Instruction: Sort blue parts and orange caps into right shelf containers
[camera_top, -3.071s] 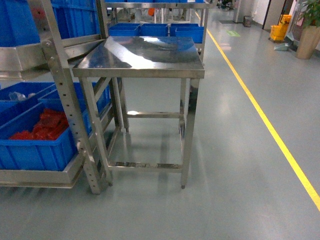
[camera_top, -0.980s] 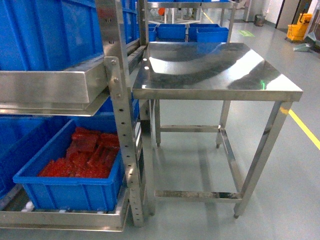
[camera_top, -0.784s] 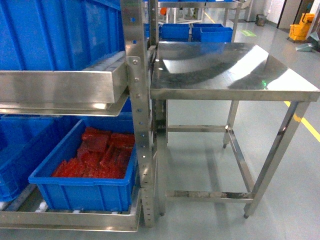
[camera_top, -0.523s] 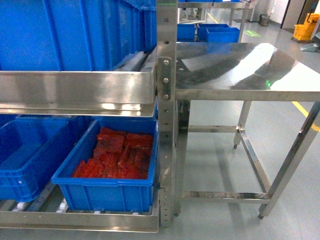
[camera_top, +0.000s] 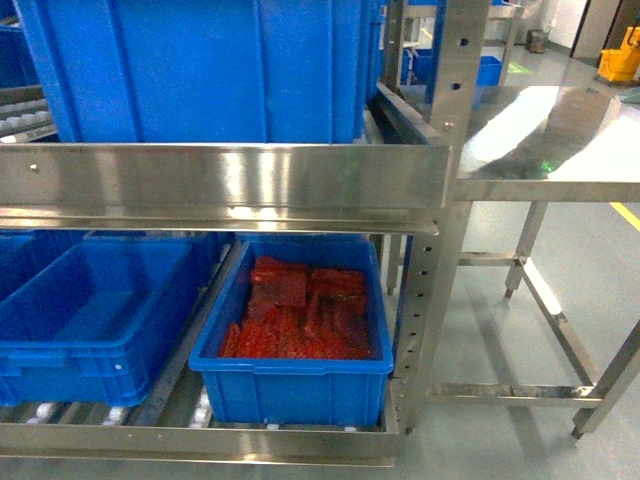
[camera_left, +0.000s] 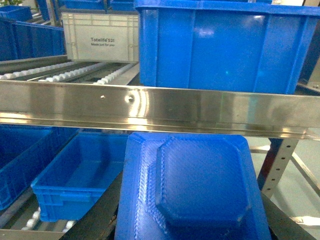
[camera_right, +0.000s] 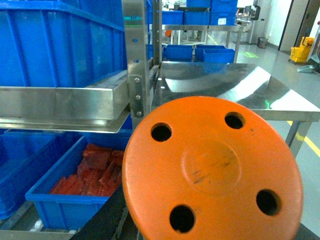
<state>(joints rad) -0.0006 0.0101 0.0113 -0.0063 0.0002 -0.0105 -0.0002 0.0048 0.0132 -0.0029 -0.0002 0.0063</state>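
In the left wrist view a blue part (camera_left: 200, 190), a flat ribbed piece with a raised octagonal top, fills the lower frame. My left gripper (camera_left: 192, 227) is shut on it, with dark fingers (camera_left: 102, 217) showing at its sides. The right wrist view shows a round orange cap (camera_right: 210, 170) with several holes, and my right gripper (camera_right: 205, 231) is shut on it. Neither gripper appears in the head view. The shelf holds bright-blue containers: a large one on the upper level (camera_top: 200, 70), an empty one below (camera_top: 90, 320), and one holding red-orange pieces (camera_top: 300, 385).
A steel shelf rail (camera_top: 220, 180) crosses in front of the upper crate, with a perforated upright (camera_top: 440, 200) at its right end. A stainless table (camera_top: 560, 160) stands to the right. A grey crate (camera_left: 100, 35) sits on the rollers at the back. A yellow mop bucket (camera_top: 622, 55) stands far right.
The head view has shifted left and closer to the shelf. The steel table now appears at the right edge, and the lower crates now sit in the middle.
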